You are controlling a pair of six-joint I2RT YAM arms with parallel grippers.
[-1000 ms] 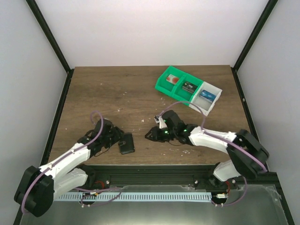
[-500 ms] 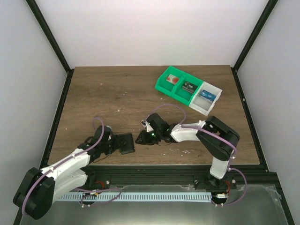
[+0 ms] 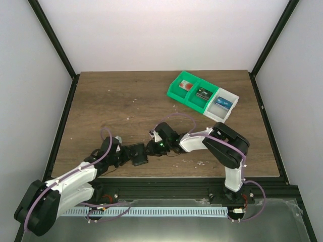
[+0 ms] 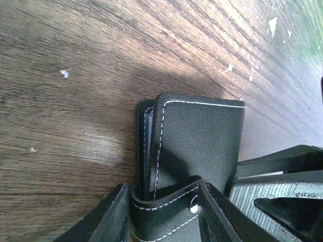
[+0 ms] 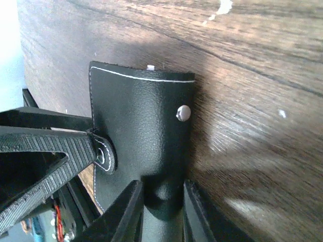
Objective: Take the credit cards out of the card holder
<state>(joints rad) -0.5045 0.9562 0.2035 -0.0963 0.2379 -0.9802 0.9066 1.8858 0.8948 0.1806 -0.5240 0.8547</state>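
Note:
The card holder (image 3: 138, 154) is a black stitched wallet lying closed on the wooden table near its front edge, between both grippers. In the left wrist view my left gripper (image 4: 162, 187) is shut on the holder's (image 4: 202, 136) strap tab (image 4: 166, 202), which bows between the fingers. In the right wrist view my right gripper (image 5: 162, 185) is shut on the opposite end of the holder (image 5: 141, 116), denting the leather. From above, the left gripper (image 3: 126, 155) and right gripper (image 3: 150, 149) meet at the holder. The credit cards stay hidden inside it.
A bin with two green compartments (image 3: 176, 88) and one white compartment (image 3: 229, 108) stands at the back right, each holding a small flat card-like item. Black frame posts border the table, and its front rail (image 3: 166, 179) runs just in front of the holder.
My right arm swung left and brought its gripper onto the card holder. The left gripper narrowed onto the strap tab, and the holder shifted slightly to the right.

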